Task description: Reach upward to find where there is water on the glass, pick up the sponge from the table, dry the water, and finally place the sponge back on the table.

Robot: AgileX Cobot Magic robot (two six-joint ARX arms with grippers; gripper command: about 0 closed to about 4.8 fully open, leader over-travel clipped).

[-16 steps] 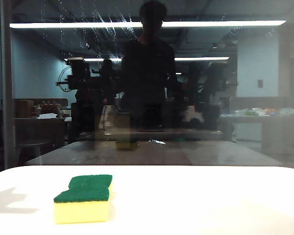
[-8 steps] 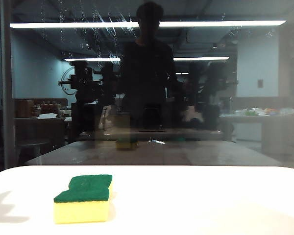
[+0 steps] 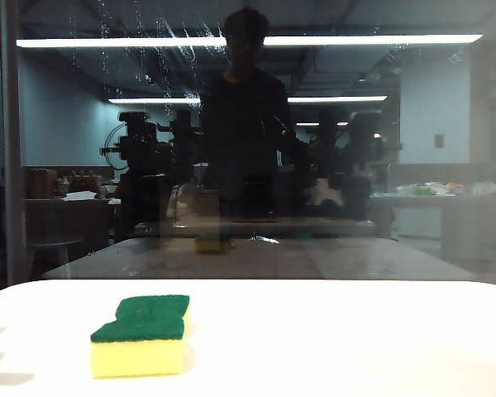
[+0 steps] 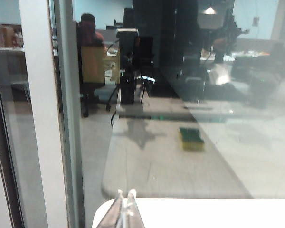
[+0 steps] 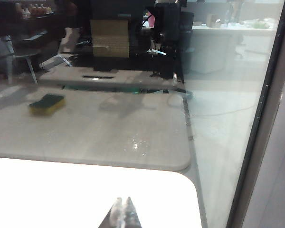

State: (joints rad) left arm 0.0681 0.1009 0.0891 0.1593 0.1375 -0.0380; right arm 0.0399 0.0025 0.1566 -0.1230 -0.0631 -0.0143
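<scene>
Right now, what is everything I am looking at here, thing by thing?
sponge: one, yellow foam with a dark green top, lying flat on the left part of the table, nothing touching it.
table: one, bright white, in the foreground right up against the glass.
glass: one large clear pane, dark and mirror-like, standing behind the table and showing dim images of a person and black arms.
water: thin whitish streaks and beads, high on the pane's upper left.
left claw: one, fingertips together and empty, above the table's edge near the pane.
right claw: one, fingertips together and empty, above the table's other corner.
</scene>
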